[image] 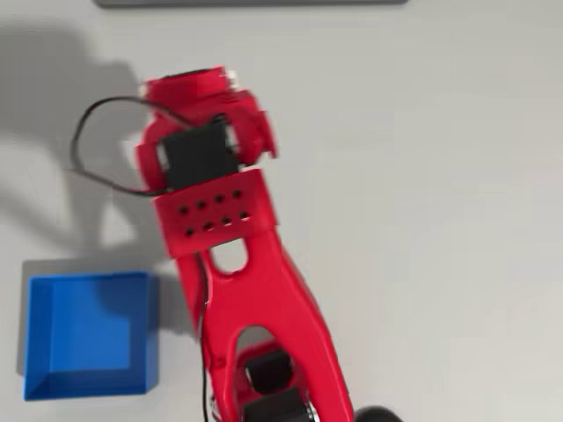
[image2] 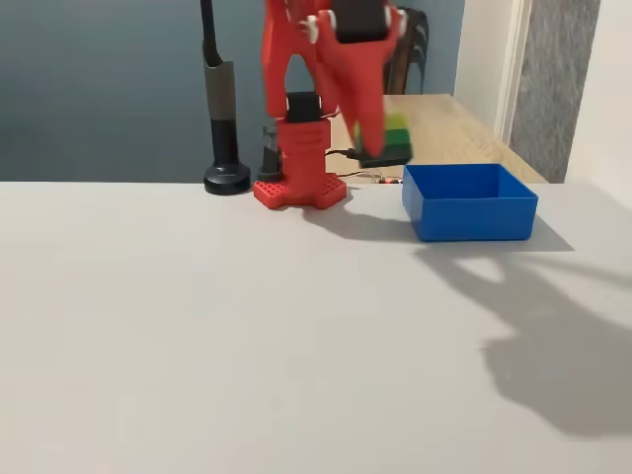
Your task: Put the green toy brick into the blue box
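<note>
Red arm (image: 237, 290) raised above white bench (image2: 247, 336), jaws gripping green toy brick (image2: 395, 133) in mid-air, just left of blue box (image2: 469, 202) in fixed view.

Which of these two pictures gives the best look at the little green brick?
The fixed view: the green toy brick shows there, held up in the red arm's pincer, left of and above the blue box. It is blurred, so its studs cannot be made out. In the overhead view the arm's body covers where the brick would be.
</note>
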### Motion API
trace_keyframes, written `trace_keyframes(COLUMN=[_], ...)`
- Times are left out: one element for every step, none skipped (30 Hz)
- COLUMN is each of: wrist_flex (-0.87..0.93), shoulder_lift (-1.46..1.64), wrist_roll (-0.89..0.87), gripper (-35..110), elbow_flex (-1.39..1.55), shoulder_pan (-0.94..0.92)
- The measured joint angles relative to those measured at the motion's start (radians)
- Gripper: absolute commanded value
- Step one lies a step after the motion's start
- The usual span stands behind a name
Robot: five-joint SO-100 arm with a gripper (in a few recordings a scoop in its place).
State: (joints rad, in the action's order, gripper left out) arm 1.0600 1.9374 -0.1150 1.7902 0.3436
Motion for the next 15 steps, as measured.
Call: trace_keyframes(wrist_flex=[0.0,0.0,0.0,0.0,0.0,0.0,0.0,0.0,0.0,0.0,0.0,0.0,0.0,0.0,0.008], shoulder_lift=[0.0,0.0,0.0,0.0,0.0,0.0,0.0,0.0,0.0,0.0,0.0,0.0,0.0,0.0,0.0], wrist_roll=[0.0,0.003,0.012,0.011,0.011,0.011,0.009,0.008,0.003,0.0,-0.005,-0.012,-0.02,-0.028,-0.037], gripper=[0,0,0,0,0,0,0,0,0,0,0,0,0,0,0], elbow_flex=[0.005,0.014,0.023,0.034,0.046,0.055,0.067,0.083,0.092,0.104,0.118,0.127,0.14,0.146,0.147], shoulder_pan=[0.048,0.101,0.149,0.193,0.23,0.268,0.31,0.353,0.4,0.439,0.477,0.508,0.537,0.569,0.6])
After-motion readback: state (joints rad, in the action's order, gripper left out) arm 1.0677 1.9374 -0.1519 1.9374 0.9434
